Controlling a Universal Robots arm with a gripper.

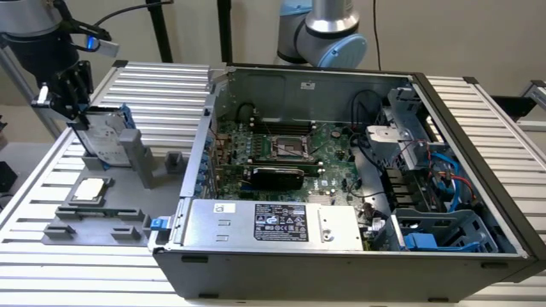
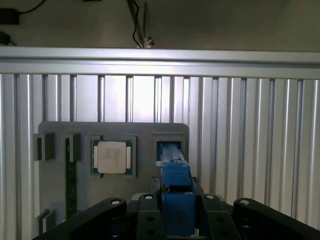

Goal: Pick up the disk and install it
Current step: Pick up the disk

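The disk (image 1: 107,137) is a silver-grey drive with blue rails. It stands on edge, slightly tilted, in the slot of a grey stand (image 1: 139,160) at the exterior view's left. My gripper (image 1: 78,112) comes down on its upper edge and looks shut on it. In the wrist view the disk's blue rail (image 2: 175,175) runs from the stand's slot up between my black fingers (image 2: 147,205), with my gripper (image 2: 177,212) around it.
A square silver CPU chip (image 1: 89,190) (image 2: 112,157) lies on the grey fixture plate (image 1: 111,214) beside the stand. The open computer case (image 1: 341,173) stands to the exterior view's right, with a silver power supply (image 1: 273,222) and blue drive bays (image 1: 435,233) at its front corner.
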